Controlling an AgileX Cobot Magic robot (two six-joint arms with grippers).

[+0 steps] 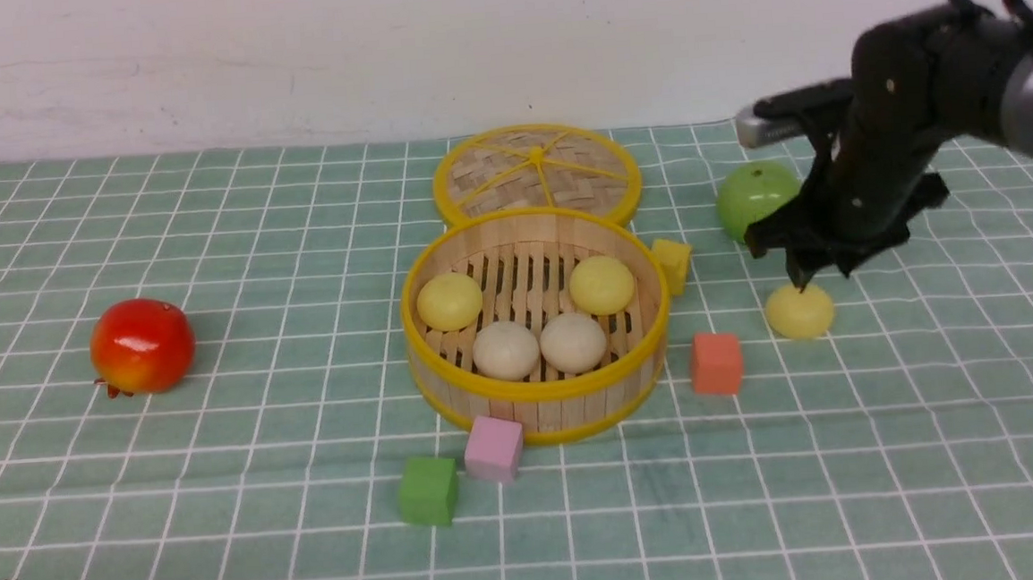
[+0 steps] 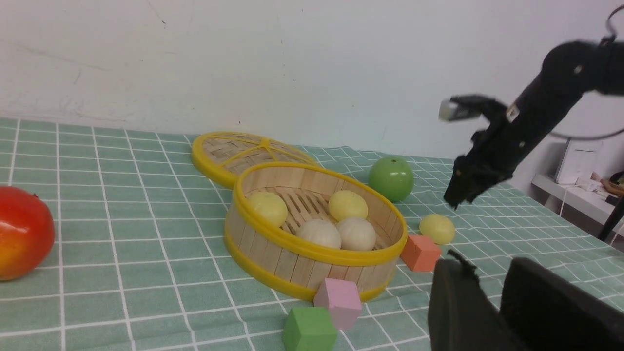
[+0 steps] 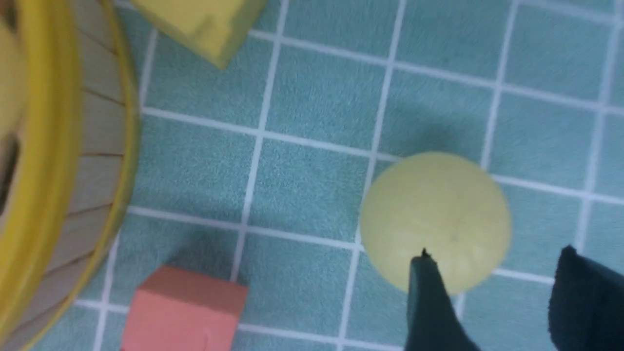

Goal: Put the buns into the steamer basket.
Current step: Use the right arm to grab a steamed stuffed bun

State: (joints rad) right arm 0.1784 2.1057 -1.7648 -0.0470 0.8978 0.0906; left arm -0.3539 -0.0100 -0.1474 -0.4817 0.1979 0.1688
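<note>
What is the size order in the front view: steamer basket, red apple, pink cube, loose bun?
Steamer basket
Red apple
Loose bun and pink cube look alike; the cube sits nearer the camera, so unranked.

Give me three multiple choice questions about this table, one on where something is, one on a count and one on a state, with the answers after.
1. Where is the pale yellow dome-shaped bun nearest the right gripper?
A) inside the round bamboo steamer basket with yellow rims
B) on the green checked cloth, right of that basket
C) balanced on the basket's rim

2. How many buns lie in the basket?
A) two
B) four
C) five

3. How does the right gripper stand?
A) shut on the bun
B) shut and empty
C) open over the bun

Answers:
1 B: the bun sits on the cloth, apart from the basket's wall.
2 B: two pale yellow buns and two off-white buns rest on the slats.
3 C: the right wrist view shows its fingers apart, with the bun on the cloth below.
</note>
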